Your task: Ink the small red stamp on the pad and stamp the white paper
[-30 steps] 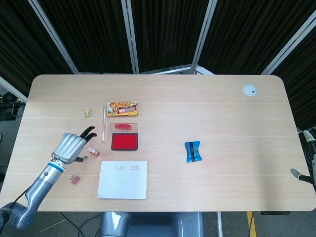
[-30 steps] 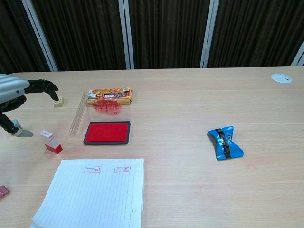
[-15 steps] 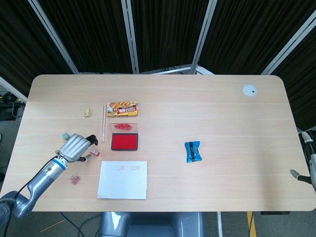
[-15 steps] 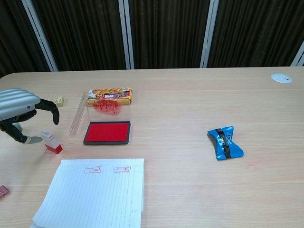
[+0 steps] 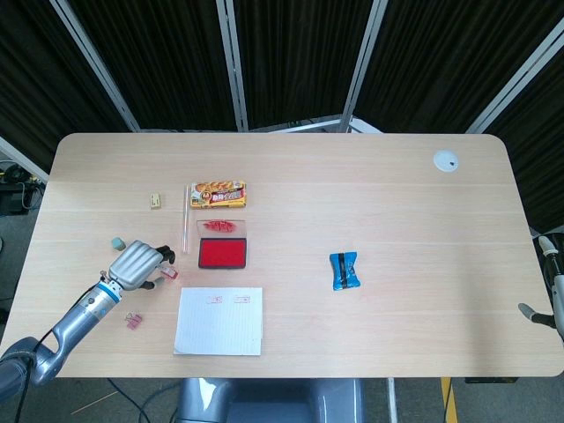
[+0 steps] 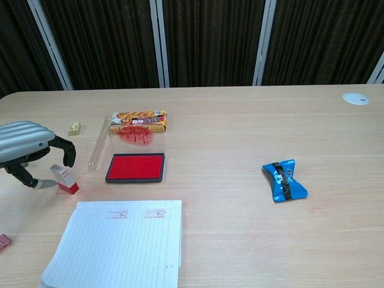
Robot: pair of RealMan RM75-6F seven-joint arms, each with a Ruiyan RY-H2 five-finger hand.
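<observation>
The small red stamp [image 6: 63,179] stands tilted on the table, left of the open red ink pad [image 6: 135,167]. My left hand [image 6: 27,150] arches over it, with the fingers behind it and the thumb to its left; no firm grip shows. In the head view the left hand [image 5: 137,264] leaves most of the stamp [image 5: 167,274] showing, beside the ink pad [image 5: 222,253]. The white paper [image 6: 114,246] lies at the front edge and bears two red stamp marks near its top. Only a sliver of my right hand [image 5: 548,300] shows at the head view's right edge.
A yellow snack box [image 5: 218,194] and a clear lid smeared with red [image 5: 220,226] lie behind the pad. An eraser [image 5: 154,201] is at the far left and a pink clip [image 5: 133,321] lies near my left forearm. A blue packet [image 5: 345,270] sits mid-table and a white disc [image 5: 445,160] far right.
My left hand has come down and to the right from beside the stamp, curling its fingers over it. The stamp, pad and paper have not moved.
</observation>
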